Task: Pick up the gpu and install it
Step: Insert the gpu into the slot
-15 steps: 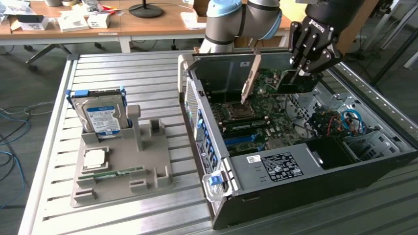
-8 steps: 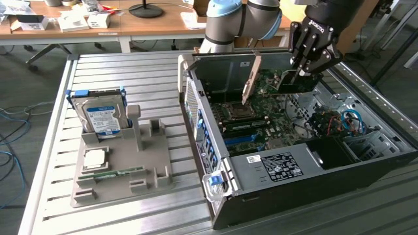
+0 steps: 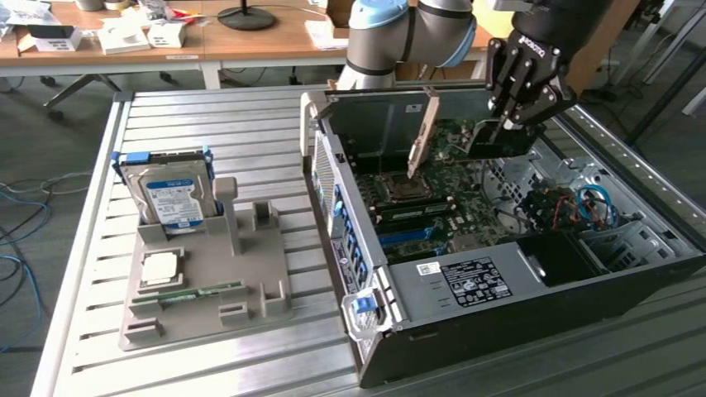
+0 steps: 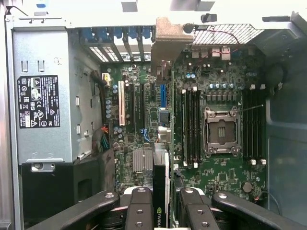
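Several loose parts stand apart from the work on the slatted metal table [image 3: 221,116]. At the exterior view's left, a grey holder [image 3: 259,273] carries a hard drive [image 3: 171,198] standing upright, with a processor chip [image 3: 162,269] and a memory stick [image 3: 190,293] lying flat. To the exterior view's right of it, an open computer case [image 3: 551,318] lies on its side.

Inside the case are the motherboard [image 4: 220,177], the processor socket [image 4: 221,130] with memory slots [image 4: 191,125] on both sides of it, a small finned heat sink [image 4: 142,160], the labelled power supply [image 4: 43,96], and red and blue cables [image 3: 583,205]. The robot arm [image 3: 408,33] reaches in from behind the case.

The fingers [image 3: 517,116] [image 4: 141,211] are closed on the gpu [image 3: 497,142] [image 4: 159,187] and hold it on edge, one finger at each face of the card. The gpu is above the case, over the motherboard and the strip of expansion slots [image 4: 127,103] between the power supply and the nearer memory slots. Its metal bracket [image 4: 170,36] points to the rear wall, beside the blue slot clips [image 4: 120,33]. Its lower edge does not yet sit in a slot.
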You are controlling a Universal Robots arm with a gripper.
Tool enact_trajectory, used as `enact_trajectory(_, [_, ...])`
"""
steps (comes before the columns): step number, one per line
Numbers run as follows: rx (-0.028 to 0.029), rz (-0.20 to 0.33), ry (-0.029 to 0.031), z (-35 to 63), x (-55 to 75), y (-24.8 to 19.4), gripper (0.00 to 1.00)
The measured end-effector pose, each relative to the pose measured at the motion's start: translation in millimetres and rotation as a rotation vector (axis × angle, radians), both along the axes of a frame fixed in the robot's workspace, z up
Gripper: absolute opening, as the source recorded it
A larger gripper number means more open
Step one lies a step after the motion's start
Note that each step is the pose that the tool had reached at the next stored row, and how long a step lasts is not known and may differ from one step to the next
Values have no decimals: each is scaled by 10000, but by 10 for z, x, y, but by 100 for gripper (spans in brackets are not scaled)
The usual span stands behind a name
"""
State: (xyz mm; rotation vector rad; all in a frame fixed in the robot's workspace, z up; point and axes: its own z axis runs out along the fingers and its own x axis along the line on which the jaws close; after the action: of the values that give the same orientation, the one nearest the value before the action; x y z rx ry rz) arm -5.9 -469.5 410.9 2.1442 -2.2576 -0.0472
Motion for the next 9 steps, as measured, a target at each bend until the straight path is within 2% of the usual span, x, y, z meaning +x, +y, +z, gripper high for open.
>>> enact_trajectory(5, [43, 101, -52, -18, -7, 0, 26])
enact_trajectory(9, [46, 133, -55, -22, -8, 0, 26])
